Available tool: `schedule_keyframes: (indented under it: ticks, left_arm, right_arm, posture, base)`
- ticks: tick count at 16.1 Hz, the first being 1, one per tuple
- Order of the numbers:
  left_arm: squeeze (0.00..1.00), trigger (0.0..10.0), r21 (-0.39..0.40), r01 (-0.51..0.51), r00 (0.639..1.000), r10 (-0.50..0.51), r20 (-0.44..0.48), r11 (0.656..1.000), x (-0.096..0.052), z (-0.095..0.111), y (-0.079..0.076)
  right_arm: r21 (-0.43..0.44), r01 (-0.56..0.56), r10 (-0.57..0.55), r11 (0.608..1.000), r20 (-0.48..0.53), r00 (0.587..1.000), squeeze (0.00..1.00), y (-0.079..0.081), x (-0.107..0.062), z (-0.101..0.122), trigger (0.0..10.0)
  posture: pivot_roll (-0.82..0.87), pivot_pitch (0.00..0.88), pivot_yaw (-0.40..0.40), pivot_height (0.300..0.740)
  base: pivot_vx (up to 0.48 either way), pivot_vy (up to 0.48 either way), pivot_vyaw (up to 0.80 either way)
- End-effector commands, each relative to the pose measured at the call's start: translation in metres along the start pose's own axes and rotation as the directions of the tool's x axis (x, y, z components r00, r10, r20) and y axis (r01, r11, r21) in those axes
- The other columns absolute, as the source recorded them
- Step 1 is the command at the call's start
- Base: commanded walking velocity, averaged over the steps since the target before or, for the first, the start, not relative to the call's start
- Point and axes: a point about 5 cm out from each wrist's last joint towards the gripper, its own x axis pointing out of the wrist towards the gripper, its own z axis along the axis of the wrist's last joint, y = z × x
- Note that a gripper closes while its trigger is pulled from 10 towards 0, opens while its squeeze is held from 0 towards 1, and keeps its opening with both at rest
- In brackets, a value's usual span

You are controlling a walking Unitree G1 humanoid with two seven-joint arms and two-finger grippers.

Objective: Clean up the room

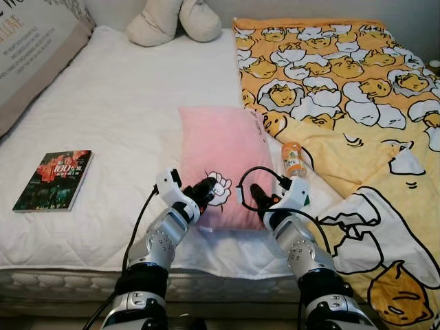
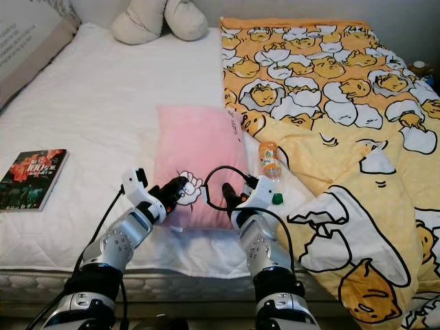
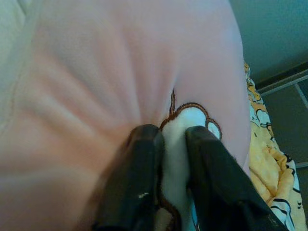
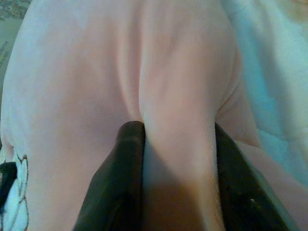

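Bed (image 1: 117, 103) with white mattress cover is carrying one pink pillow (image 1: 220, 148), lying flat near the front edge, roughly centre. Both grippers are working its near end: left gripper (image 1: 206, 187) is pinching the pillow at the white cartoon patch (image 3: 185, 122), jaws nearly closed with a fold of fabric bunching between the two black fingers (image 3: 139, 159); right gripper (image 1: 256, 194) is clamping the pillow's near right corner, jaws partly open around a thick ridge of pink fabric squeezed between its fingers (image 4: 127, 154). One bottle (image 1: 293, 159) with an orange label and green cap is lying on its side just beside the pillow's right edge, touching the blanket. One yellow cartoon-print blanket (image 1: 344, 89) is spreading over the bed's right half and hanging off the front. One book (image 1: 53, 180) is lying flat on the left, well apart from the pillow. Two cream cushions (image 1: 175, 19) are sitting at the head, and one large printed pillow (image 1: 31, 48) is leaning at the far left.
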Motion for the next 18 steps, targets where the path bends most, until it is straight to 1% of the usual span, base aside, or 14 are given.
schedule_keyframes:
  ticks: [1,2,3,4,5,6,8,9,11,13,14,15,16,18]
  left_arm:
    - [0.0,0.0,-0.038,0.026,1.0,-0.026,-0.013,0.999,0.003,-0.006,-0.005]
    - [0.0,0.0,-0.06,0.063,0.998,-0.062,0.011,0.996,0.005,-0.003,-0.01]
    - [0.0,0.0,-0.116,0.094,0.995,-0.089,0.048,0.989,0.007,0.003,-0.017]
    - [0.0,0.0,-0.149,0.151,0.985,-0.136,0.103,0.977,0.011,0.014,-0.031]
    - [0.0,0.0,-0.128,0.256,0.958,-0.234,0.164,0.958,0.013,0.033,-0.057]
    - [0.0,0.0,-0.09,0.322,0.933,-0.299,0.201,0.943,0.012,0.047,-0.073]
    - [0.0,0.0,-0.016,0.385,0.897,-0.37,0.241,0.923,0.009,0.065,-0.091]
    - [0.0,0.0,0.053,0.432,0.861,-0.429,0.274,0.9,0.005,0.081,-0.104]
    - [0.0,0.0,0.095,0.441,0.846,-0.448,0.287,0.893,0.001,0.09,-0.108]
    - [0.0,0.0,0.201,0.416,0.848,-0.458,0.268,0.887,-0.006,0.09,-0.108]
    - [0.0,0.0,0.228,0.408,0.849,-0.46,0.261,0.884,-0.007,0.09,-0.108]
    - [0.0,0.0,0.299,0.362,0.863,-0.438,0.25,0.883,-0.008,0.091,-0.105]
    - [0.0,0.0,0.318,0.348,0.867,-0.432,0.248,0.882,-0.008,0.092,-0.103]
    - [0.0,0.0,0.427,0.273,0.874,-0.408,0.264,0.862,-0.01,0.098,-0.096]
  right_arm:
    - [0.0,-0.034,0.034,0.999,-0.027,0.999,0.0,0.011,0.001,-0.007,0.0]
    - [0.0,-0.044,0.044,0.999,-0.026,0.999,0.0,0.013,0.001,-0.007,0.0]
    - [-0.004,-0.053,0.053,0.999,-0.017,0.998,0.0,0.016,0.002,-0.004,0.0]
    - [-0.015,-0.071,0.071,0.997,0.009,0.997,0.0,0.021,0.002,0.001,0.0]
    - [-0.057,-0.109,0.113,0.992,0.066,0.991,0.0,0.032,0.003,0.015,0.0]
    - [-0.104,-0.136,0.148,0.985,0.112,0.983,0.0,0.042,0.003,0.025,0.0]
    - [-0.17,-0.176,0.205,0.969,0.17,0.964,0.0,0.056,0.002,0.039,0.0]
    - [-0.2,-0.204,0.246,0.958,0.211,0.946,0.0,0.067,0.0,0.052,0.0]
    - [-0.201,-0.207,0.254,0.957,0.247,0.935,0.0,0.071,-0.001,0.063,0.0]
    - [-0.229,-0.202,0.267,0.952,0.304,0.914,0.0,0.077,-0.004,0.079,0.0]
    - [-0.238,-0.199,0.269,0.951,0.317,0.909,0.0,0.078,-0.004,0.083,0.0]
    - [-0.301,-0.174,0.28,0.938,0.355,0.892,0.0,0.083,-0.006,0.097,0.0]
    - [-0.322,-0.166,0.284,0.932,0.365,0.887,0.0,0.085,-0.006,0.101,0.0]
    - [-0.379,-0.127,0.29,0.917,0.414,0.863,0.0,0.089,-0.008,0.116,0.0]
  posture:
    - [-0.08,0.0,0.053,0.736]
    - [-0.07,0.0,0.052,0.736]
    - [-0.07,0.0,0.052,0.736]
    - [-0.07,0.0,0.055,0.736]
    - [-0.07,0.0,0.055,0.736]
    - [-0.07,0.0,0.056,0.736]
    - [-0.07,0.0,0.057,0.736]
    - [-0.07,0.0,0.06,0.736]
    - [-0.07,0.0,0.059,0.736]
    - [-0.07,0.0,0.053,0.736]
    - [-0.07,0.0,0.053,0.736]
    - [-0.07,0.0,0.047,0.736]
    - [-0.07,0.0,0.046,0.736]
    - [-0.06,0.0,0.038,0.736]
  base:
    - [0.0,0.0,0.0]
    - [0.0,0.0,0.0]
    - [0.0,0.0,0.0]
    - [0.0,0.0,0.0]
    - [0.0,0.0,0.0]
    - [0.0,0.0,0.0]
    - [0.0,0.0,0.0]
    - [0.0,0.0,0.0]
    - [0.0,0.0,0.0]
    - [0.0,0.0,0.0]
    - [0.0,0.0,0.0]
    - [0.0,0.0,0.0]
    - [0.0,0.0,0.0]
    - [0.0,0.0,0.0]
